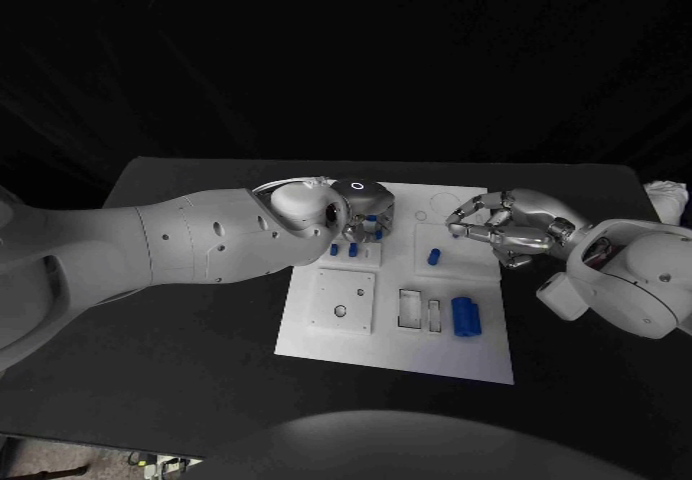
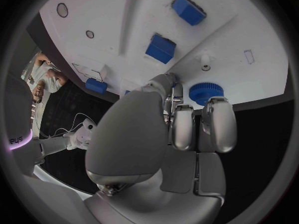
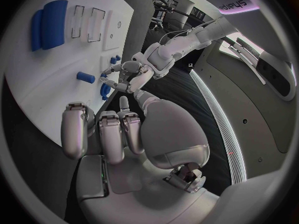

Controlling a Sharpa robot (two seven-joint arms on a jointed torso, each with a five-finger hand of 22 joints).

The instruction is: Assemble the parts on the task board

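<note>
Over the task board [image 1: 397, 345], the left robot hand [image 1: 361, 215] is curled above blue parts [image 1: 353, 249]; the right robot hand [image 1: 498, 225] is curled, nothing held.

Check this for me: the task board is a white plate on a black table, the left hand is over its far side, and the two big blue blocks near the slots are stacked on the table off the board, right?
Not quite. The two big blue blocks lie on the task board itself, beside the rectangular slots, as the head view shows. The rest holds: white board, black table, left hand over its far side.
</note>
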